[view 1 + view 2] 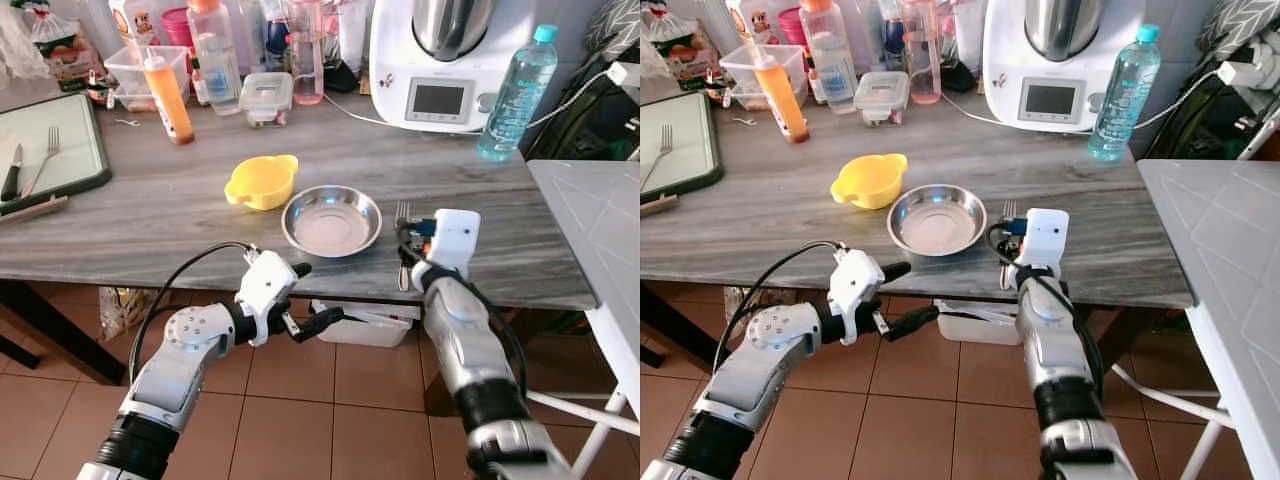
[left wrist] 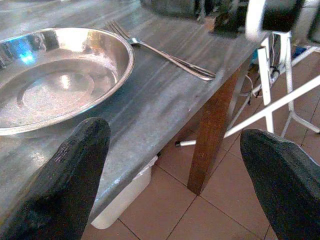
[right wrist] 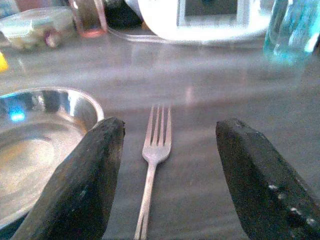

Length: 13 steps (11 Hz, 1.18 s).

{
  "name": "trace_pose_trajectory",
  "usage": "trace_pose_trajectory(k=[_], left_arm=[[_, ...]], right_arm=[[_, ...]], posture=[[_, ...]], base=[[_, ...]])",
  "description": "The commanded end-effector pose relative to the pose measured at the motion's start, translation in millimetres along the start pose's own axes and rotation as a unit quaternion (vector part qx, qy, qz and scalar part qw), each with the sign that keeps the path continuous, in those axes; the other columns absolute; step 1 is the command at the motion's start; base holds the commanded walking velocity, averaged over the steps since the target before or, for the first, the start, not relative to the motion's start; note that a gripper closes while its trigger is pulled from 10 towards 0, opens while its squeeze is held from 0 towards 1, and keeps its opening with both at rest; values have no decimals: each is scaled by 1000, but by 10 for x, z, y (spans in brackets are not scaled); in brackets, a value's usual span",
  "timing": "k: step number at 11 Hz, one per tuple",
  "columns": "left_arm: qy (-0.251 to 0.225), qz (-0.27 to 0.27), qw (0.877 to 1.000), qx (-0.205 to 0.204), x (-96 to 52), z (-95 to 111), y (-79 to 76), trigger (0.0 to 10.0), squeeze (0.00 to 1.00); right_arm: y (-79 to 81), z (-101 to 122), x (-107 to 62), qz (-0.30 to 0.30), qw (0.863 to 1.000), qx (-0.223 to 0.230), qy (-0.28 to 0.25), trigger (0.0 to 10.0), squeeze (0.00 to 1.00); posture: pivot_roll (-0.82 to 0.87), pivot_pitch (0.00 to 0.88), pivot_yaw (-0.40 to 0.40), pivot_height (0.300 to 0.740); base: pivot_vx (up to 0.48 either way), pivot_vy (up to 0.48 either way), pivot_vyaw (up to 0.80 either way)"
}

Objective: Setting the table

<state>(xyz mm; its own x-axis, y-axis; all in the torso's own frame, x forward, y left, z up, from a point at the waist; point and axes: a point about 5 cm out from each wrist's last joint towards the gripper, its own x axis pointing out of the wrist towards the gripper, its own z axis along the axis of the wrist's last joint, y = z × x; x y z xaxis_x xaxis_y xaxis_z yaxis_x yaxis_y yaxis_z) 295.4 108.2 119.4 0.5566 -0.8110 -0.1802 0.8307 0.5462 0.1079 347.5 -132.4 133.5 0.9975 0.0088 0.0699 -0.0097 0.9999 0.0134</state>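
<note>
The right gripper [image 3: 167, 170] hovers low over the table's near edge with its two black fingers spread wide and nothing between them but air; the fork [image 3: 152, 160] lies flat on the wood directly below the gap. The fork's long axis runs from near edge to far edge, tines toward the far side and handle end at the near edge. Just left of it, close but apart, sits the steel bowl [image 1: 332, 221], and a yellow bowl [image 1: 261, 181] rests beside that, a little farther from the edge.

The left gripper [image 1: 312, 297] hangs just off the near edge, a little above table height, over the tiled floor [image 1: 300, 400], fingers parted and empty.

The grey wooden table [image 1: 150, 220] has open surface left of the yellow bowl. Along its far edge stand a white kitchen machine [image 1: 440, 60], a blue-capped water bottle [image 1: 515, 95], an orange bottle [image 1: 168, 98] and plastic containers [image 1: 266, 97]; their labels are too small to read. A tray [image 1: 60, 150] at the left edge carries another fork [image 1: 42, 158]. A white table [image 1: 600, 230] adjoins the right edge.
</note>
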Motion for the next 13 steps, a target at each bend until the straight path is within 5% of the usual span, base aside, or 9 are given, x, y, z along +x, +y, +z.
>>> trace_pose_trajectory(k=[1, 7, 8, 13], left_arm=[[5, -5, 1000, 7, 8, 6, -3, 10000, 0], [-3, 5, 1000, 4, 10, 8, -2, 10000, 0], [-34, 44, 998, 11, 28, 87, 49, 10000, 0], [-53, 61, 997, 2, 20, 82, 34, 10000, 0]], right_arm=[[44, 140, -16, 8, 999, -22, -42, 10000, 1000], [-131, 361, -510, -46, 985, -111, -127, 10000, 1000], [-238, 319, -667, -70, 982, -128, -118, 10000, 1000], [-556, 174, -1188, -132, 974, -174, -67, 10000, 1000]], posture=[[150, 85, 45, 740], [142, 78, 29, 740], [138, 75, 21, 740], [103, 39, -4, 740]], base=[[0, 0, 0], [0, 0, 0], [0, 0, 0], [0, 0, 0]])
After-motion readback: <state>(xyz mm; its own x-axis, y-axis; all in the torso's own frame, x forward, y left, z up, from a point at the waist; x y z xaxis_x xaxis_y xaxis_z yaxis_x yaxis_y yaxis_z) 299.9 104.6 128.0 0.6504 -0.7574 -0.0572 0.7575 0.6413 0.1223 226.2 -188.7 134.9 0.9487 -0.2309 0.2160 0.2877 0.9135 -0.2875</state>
